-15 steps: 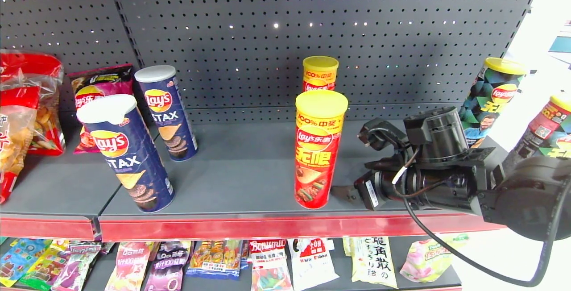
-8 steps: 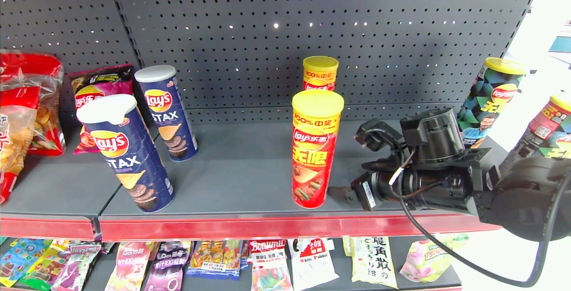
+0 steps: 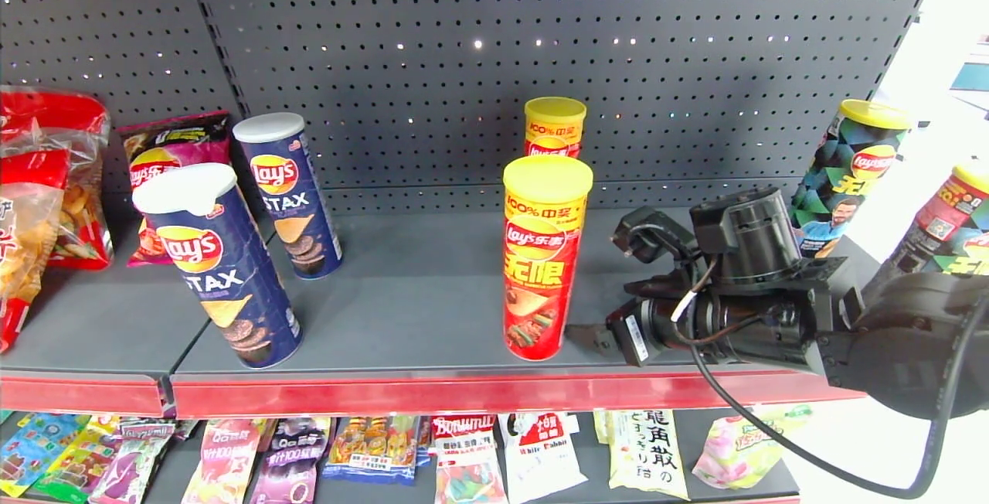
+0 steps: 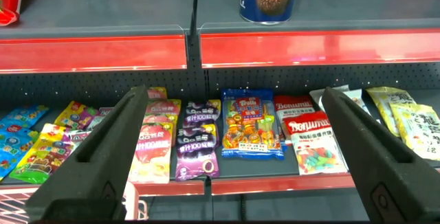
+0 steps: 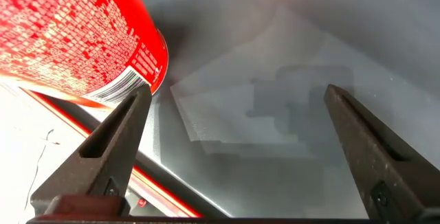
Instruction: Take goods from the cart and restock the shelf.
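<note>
Grey shelf (image 3: pixel 402 303) carries the red can (image 3: pixel 545 257) upright at frame centre near the front lip (image 3: pixel 463 393); your right gripper (image 5: pixel 237 92) stands spread, one finger (image 5: pixel 117 141) beside its base, so a sideways sweep may topple it.

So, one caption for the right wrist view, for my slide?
Open jaws beside the red can on the grey shelf.
</note>
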Controlling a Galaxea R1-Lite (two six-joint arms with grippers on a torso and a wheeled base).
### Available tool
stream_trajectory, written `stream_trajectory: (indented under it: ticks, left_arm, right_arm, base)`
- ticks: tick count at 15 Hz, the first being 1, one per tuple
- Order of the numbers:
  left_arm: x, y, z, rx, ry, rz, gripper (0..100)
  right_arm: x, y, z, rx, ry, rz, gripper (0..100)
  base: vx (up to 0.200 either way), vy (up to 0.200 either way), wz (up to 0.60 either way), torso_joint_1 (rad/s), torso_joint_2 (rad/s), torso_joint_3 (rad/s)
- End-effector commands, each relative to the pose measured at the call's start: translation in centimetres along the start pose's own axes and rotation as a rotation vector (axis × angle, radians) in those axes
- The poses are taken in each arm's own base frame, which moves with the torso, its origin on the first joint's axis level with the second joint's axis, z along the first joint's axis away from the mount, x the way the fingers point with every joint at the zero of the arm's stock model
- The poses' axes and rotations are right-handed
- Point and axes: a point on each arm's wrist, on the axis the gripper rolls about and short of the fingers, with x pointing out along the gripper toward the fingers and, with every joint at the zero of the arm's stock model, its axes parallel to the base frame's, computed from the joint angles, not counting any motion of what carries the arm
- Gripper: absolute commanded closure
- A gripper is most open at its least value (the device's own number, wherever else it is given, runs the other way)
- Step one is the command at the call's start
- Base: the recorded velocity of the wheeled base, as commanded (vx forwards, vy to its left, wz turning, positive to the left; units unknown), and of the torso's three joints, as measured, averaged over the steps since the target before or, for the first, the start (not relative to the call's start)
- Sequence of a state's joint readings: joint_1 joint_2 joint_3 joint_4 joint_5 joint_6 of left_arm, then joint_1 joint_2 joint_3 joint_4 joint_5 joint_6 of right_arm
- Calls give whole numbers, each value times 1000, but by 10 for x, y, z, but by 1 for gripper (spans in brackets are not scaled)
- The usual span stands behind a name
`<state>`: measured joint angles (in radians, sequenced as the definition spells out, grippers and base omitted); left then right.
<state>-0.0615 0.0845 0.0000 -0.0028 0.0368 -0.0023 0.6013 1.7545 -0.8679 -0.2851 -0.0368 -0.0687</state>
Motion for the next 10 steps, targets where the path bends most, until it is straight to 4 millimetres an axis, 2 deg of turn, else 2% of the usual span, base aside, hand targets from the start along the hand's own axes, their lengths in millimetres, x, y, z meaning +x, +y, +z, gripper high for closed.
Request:
stream_trajectory:
  ticks: [1, 4, 7, 10]
  left_arm:
    - [0, 0, 0, -1, 1, 0, 0]
    - [0, 0, 0, -1, 1, 0, 0]
    - [0, 0, 0, 1, 1, 0, 0]
    - [0, 0, 0, 1, 3, 0, 0]
  right_arm:
    - [0, 1, 0, -2, 0, 3, 0]
    - [-2, 0, -2, 1, 3, -1, 0]
    - [-23, -5, 0, 11, -35, -24, 0]
    - [-87, -8, -13, 17, -134, -71, 0]
  base:
    - [0, 0, 0, 0, 0, 0]
    - [0, 0, 0, 0, 0, 0]
    - [0, 0, 0, 0, 0, 0]
    - [0, 0, 0, 0, 0, 0]
